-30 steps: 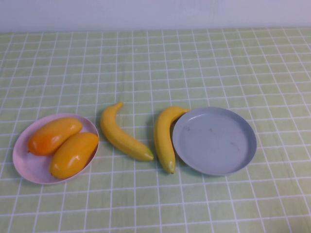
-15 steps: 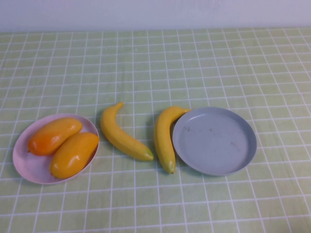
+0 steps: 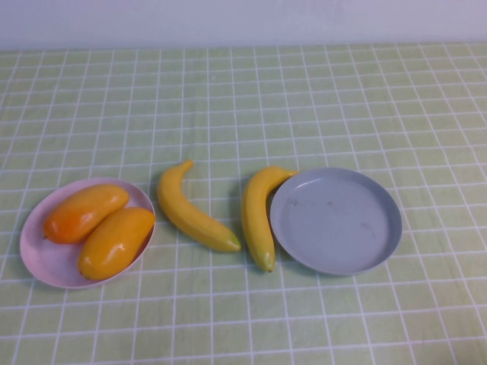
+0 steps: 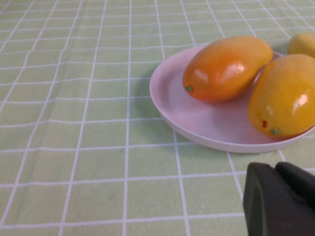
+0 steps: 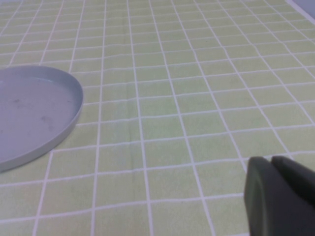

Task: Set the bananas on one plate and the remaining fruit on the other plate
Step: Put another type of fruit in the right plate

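Observation:
Two yellow bananas lie on the tablecloth in the high view. One banana (image 3: 194,209) is at the centre. The other banana (image 3: 257,214) touches the left rim of the bare grey-blue plate (image 3: 336,220). Two orange-yellow mangoes (image 3: 84,211) (image 3: 116,242) lie on the pale pink plate (image 3: 46,262) at the left. Neither arm shows in the high view. My left gripper (image 4: 274,168) is shut and empty, low over the cloth just short of the pink plate (image 4: 197,125) and its mangoes (image 4: 226,66). My right gripper (image 5: 271,161) is shut and empty, off to the side of the grey-blue plate (image 5: 29,113).
A green tablecloth with white grid lines (image 3: 304,106) covers the whole table. A pale wall (image 3: 243,19) runs along the far edge. The tip of a banana (image 4: 302,43) peeks past the mangoes in the left wrist view.

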